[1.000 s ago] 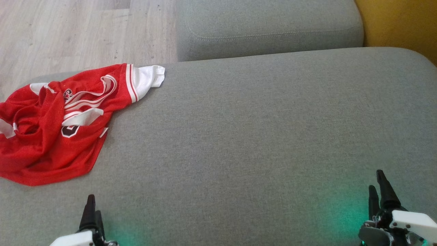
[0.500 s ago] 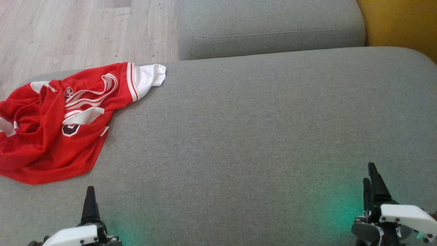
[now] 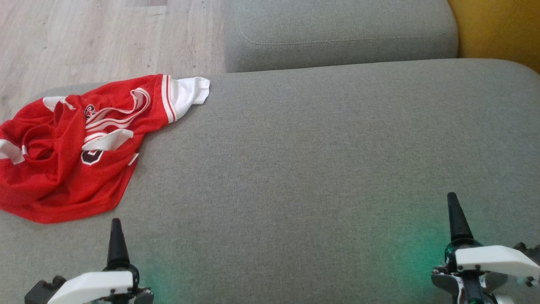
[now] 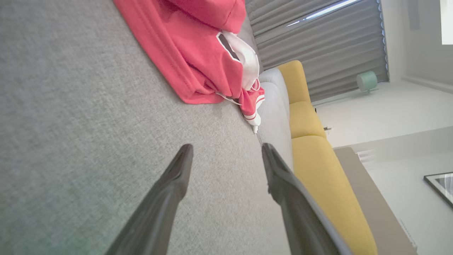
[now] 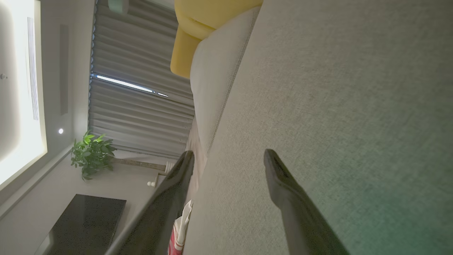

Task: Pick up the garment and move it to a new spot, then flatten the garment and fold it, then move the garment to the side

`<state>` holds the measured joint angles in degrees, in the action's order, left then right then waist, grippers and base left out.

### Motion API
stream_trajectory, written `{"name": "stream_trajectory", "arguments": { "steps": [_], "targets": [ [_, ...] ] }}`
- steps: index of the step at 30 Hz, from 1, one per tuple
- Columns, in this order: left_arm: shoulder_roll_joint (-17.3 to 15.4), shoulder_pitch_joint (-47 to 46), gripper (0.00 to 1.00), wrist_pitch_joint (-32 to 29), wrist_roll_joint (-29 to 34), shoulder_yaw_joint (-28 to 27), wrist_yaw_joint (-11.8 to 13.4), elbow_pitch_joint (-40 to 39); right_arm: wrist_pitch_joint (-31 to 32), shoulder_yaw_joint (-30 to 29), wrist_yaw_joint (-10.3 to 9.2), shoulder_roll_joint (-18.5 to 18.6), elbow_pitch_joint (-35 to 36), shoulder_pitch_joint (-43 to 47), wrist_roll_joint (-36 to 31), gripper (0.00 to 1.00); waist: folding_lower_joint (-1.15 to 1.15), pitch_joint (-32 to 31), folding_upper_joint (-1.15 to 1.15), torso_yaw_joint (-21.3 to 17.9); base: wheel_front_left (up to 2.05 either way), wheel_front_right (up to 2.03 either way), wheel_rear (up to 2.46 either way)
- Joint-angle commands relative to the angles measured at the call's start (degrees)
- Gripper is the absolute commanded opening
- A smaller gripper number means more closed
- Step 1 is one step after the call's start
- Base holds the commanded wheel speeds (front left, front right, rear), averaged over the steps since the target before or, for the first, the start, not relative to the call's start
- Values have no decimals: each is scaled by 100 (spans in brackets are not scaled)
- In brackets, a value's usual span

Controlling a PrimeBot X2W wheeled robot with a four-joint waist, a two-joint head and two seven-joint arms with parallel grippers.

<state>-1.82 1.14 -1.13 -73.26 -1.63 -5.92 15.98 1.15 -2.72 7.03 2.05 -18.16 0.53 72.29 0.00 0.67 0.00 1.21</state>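
The garment is a red jersey with white trim, lying crumpled at the far left of the grey seat cushion. My left gripper stands open at the lower left, just short of the garment's near hem and apart from it. In the left wrist view the garment lies ahead of the spread left gripper, with nothing between the fingers. My right gripper is open at the lower right over bare cushion. In the right wrist view the right gripper is empty, and a sliver of the garment shows far off.
A second grey cushion lies beyond the seat, with a yellow cushion at the far right. Wooden floor lies past the seat's far left edge. Green light glows on the cushion by each gripper.
The head view has shifted slightly. Both grippers have crept forward over the cushion and turned edge-on, still open. The garment lies as before.
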Motion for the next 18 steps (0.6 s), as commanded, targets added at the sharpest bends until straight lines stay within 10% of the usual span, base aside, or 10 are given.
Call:
{"name": "stream_trajectory", "arguments": {
  "steps": [1, 18],
  "targets": [
    [-56, -284, 100, 70, 271, 6, 25, -249, -85, 93, 13, 41, 234, -278, -226, 100, 0, 1, 0, 1, 0, 0, 0],
    [-65, -269, 100, 343, 1726, 297, 290, -679, -356, 275, 19, 48, 432, -339, -1708, 100, 0, 13, 0, 20, 0, 0, 0]
  ]
}}
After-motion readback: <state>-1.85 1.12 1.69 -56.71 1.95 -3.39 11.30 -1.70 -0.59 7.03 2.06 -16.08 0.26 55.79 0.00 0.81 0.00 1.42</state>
